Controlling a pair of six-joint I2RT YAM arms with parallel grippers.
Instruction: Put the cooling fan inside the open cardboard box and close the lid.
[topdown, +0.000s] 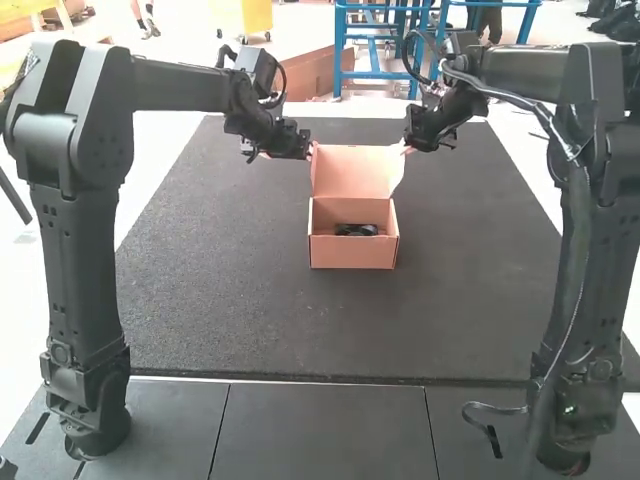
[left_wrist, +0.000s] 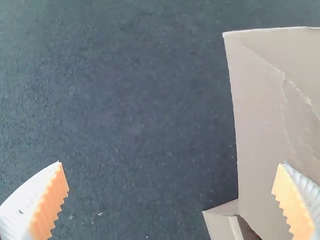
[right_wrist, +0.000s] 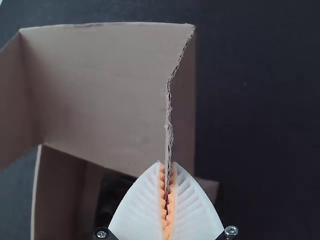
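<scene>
Cooling fan (topdown: 356, 230) already in box (topdown: 353, 255); lid (topdown: 355, 172) upright, closing not yet done. Right gripper (right_wrist: 167, 172) clamped on lid edge; left gripper (topdown: 298, 150) wide open beside lid.

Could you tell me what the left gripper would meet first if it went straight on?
Probably the box's raised lid, against one finger of the left gripper; between the open jaws mat lies ahead.

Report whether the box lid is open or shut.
Open. The lid stands upright at the cardboard box's far side, its side flap pinched in the right gripper; the cooling fan shows inside.
</scene>
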